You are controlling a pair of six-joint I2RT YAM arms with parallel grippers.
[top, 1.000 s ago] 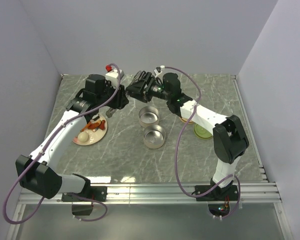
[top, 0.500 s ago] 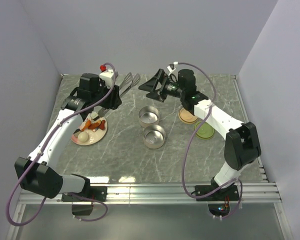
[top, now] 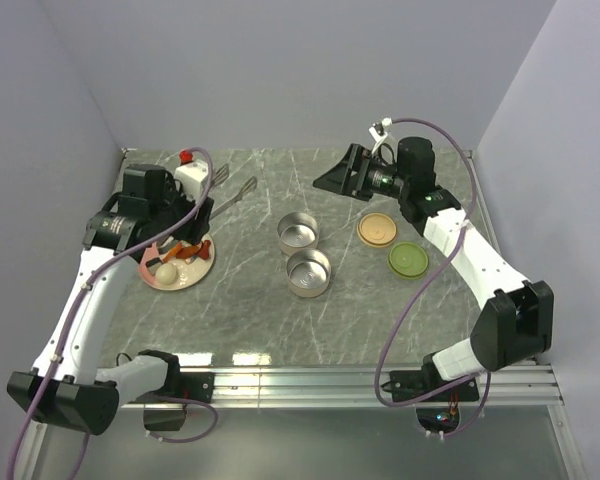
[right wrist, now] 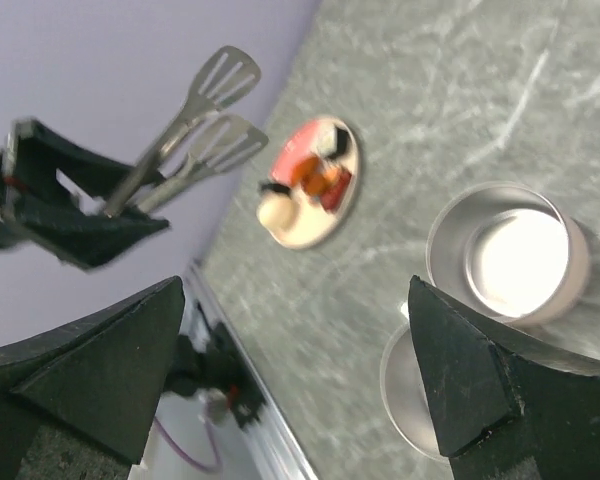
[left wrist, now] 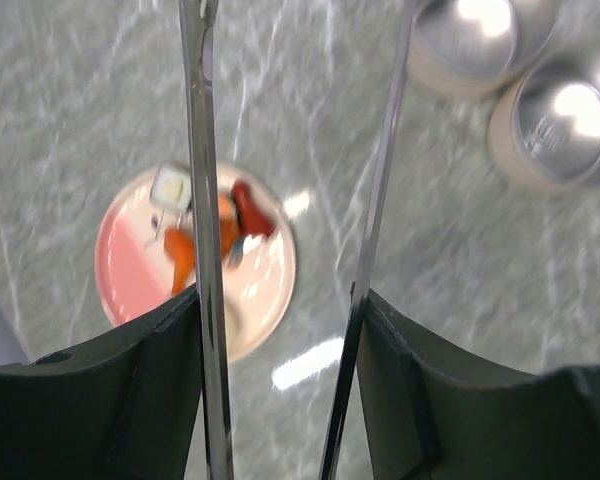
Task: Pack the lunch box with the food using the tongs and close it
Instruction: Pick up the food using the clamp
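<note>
My left gripper (top: 190, 217) is partly open around the tongs (top: 242, 190), holding them above the far-left table with their flat tips pointing toward the middle. In the left wrist view both slim arms of the tongs (left wrist: 202, 200) lie against the inner faces of the fingers (left wrist: 130, 400). Below them is the pink plate (top: 206, 266) with the food: a whitish ball (top: 166, 272), orange-red chunks (left wrist: 180, 255) and a small white piece (left wrist: 170, 187). The lunch box is two uncovered steel tins (top: 298, 233) (top: 309, 272), with the orange lid (top: 377, 229) and green lid (top: 408, 260) lying flat to their right. My right gripper (top: 340, 178) hangs open and empty behind the tins.
Grey walls close the table on the left, back and right. A metal rail (top: 310, 378) runs along the near edge by the arm bases. The right wrist view looks across the tins (right wrist: 505, 250) toward the plate (right wrist: 345, 175) and the left gripper (right wrist: 70, 210).
The right gripper has let go of the tongs, opened wide and drawn back to the right. The left arm has carried the tongs leftward over the plate, and their arms have spread.
</note>
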